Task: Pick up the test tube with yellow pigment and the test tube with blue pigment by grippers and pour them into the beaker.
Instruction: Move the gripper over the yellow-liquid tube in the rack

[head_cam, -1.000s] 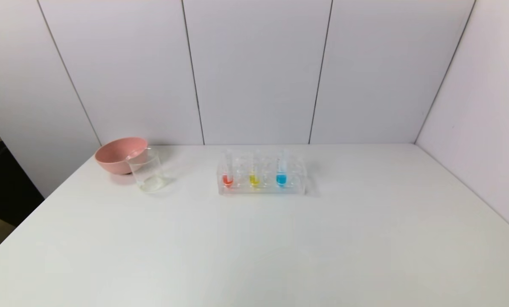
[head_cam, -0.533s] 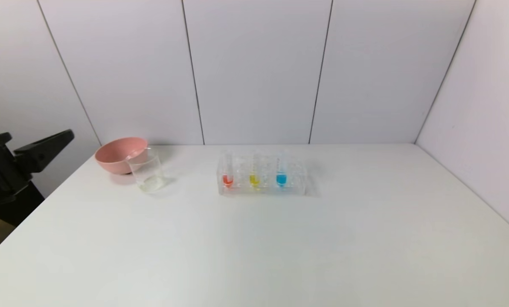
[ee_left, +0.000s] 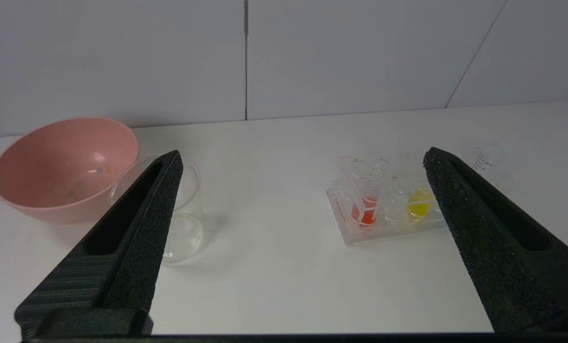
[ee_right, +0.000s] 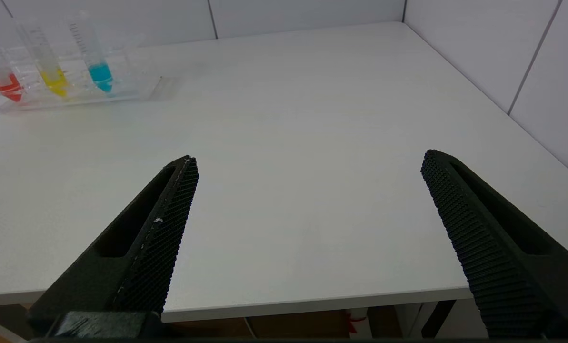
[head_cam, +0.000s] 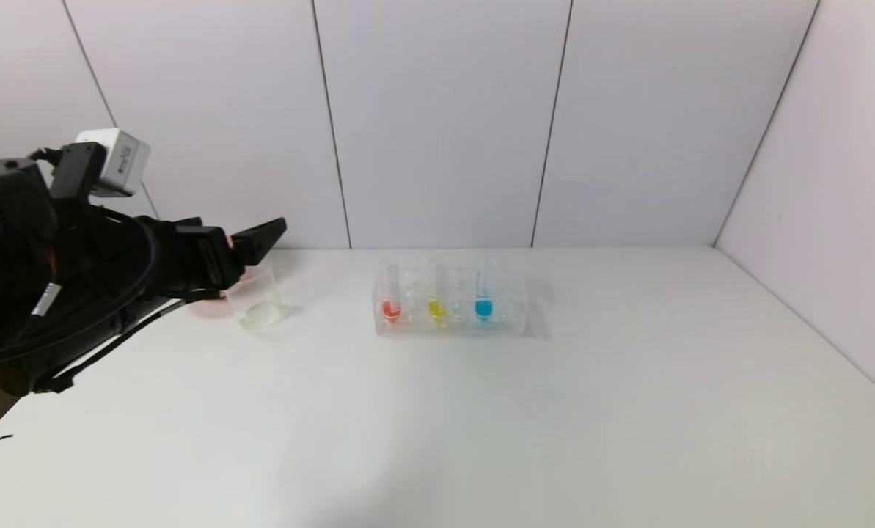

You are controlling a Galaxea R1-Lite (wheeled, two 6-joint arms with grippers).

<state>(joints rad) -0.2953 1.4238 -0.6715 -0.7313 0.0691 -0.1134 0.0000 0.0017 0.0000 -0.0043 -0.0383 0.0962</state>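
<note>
The test tube with yellow pigment (head_cam: 437, 308) and the test tube with blue pigment (head_cam: 483, 306) stand upright in a clear rack (head_cam: 514, 323) at the table's middle back. The empty beaker (head_cam: 260, 302) stands to the rack's left. My left gripper (head_cam: 240, 226) is open and empty, raised above the table just left of the beaker and pointing towards the rack. In the left wrist view, the gripper (ee_left: 303, 159) frames the beaker (ee_left: 188, 209) and the yellow tube (ee_left: 419, 207); the blue tube is hidden there. My right gripper (ee_right: 307, 164) is open and empty at the table's front edge, out of the head view.
A red-liquid tube (head_cam: 392, 308) stands at the rack's left end. A pink bowl (ee_left: 60, 166) sits behind the beaker, mostly hidden by my left arm in the head view. White walls close the table's back and right side.
My left arm has come in from the left edge and reached right; it now covers the pink bowl in the head view. The tubes, rack and beaker have not moved.
</note>
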